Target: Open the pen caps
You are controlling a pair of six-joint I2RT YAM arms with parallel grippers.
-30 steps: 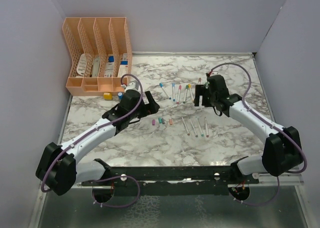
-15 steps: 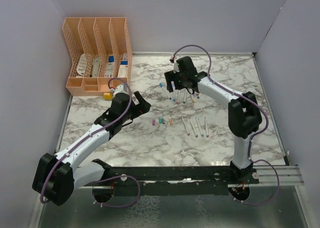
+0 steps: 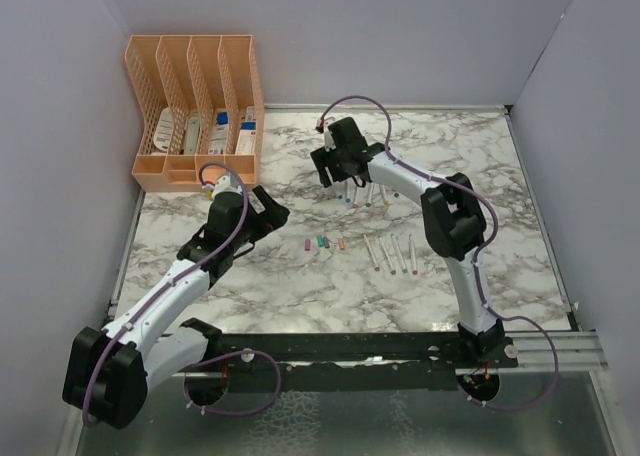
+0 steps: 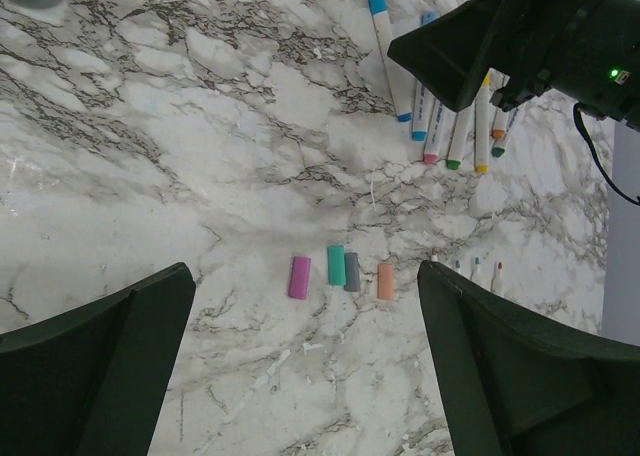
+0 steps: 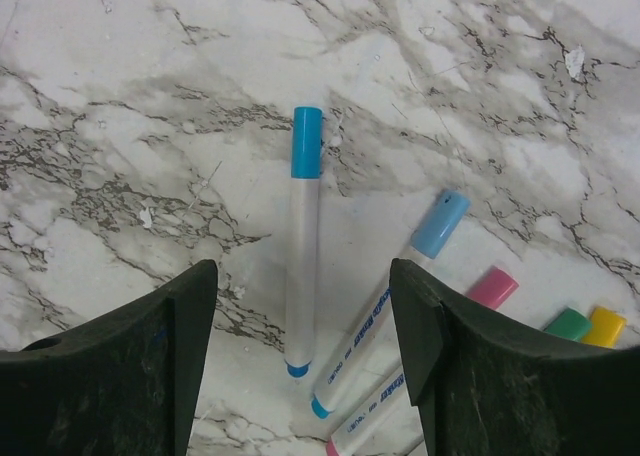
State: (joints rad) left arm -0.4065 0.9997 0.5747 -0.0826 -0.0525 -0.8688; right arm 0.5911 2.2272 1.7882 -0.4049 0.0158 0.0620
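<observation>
Several capped pens point(image 3: 366, 196) lie in a row at the table's middle back. My right gripper point(image 3: 330, 171) hovers open over the row's left end. In the right wrist view the right gripper point(image 5: 305, 361) straddles a blue-capped pen point(image 5: 303, 256), with a light-blue-capped pen point(image 5: 400, 301) beside it and pink point(image 5: 492, 287), green point(image 5: 568, 324) and yellow point(image 5: 604, 327) caps further right. Loose caps point(image 3: 322, 243) lie in a short row, purple point(image 4: 298, 277), teal point(image 4: 336, 264), grey point(image 4: 352, 272) and orange point(image 4: 386, 281). Several uncapped pens point(image 3: 392, 254) lie to their right. My left gripper point(image 3: 268, 214) is open and empty, left of the loose caps; it also shows in the left wrist view point(image 4: 305, 371).
An orange file organiser point(image 3: 195, 106) with small items in it stands at the back left. Grey walls close the table on the left, back and right. The right arm point(image 3: 450, 211) reaches across the table's right half.
My right gripper has swung left from the right end of the pen row to its left end, over the blue pen. My left gripper has drawn back leftward, away from the loose caps.
</observation>
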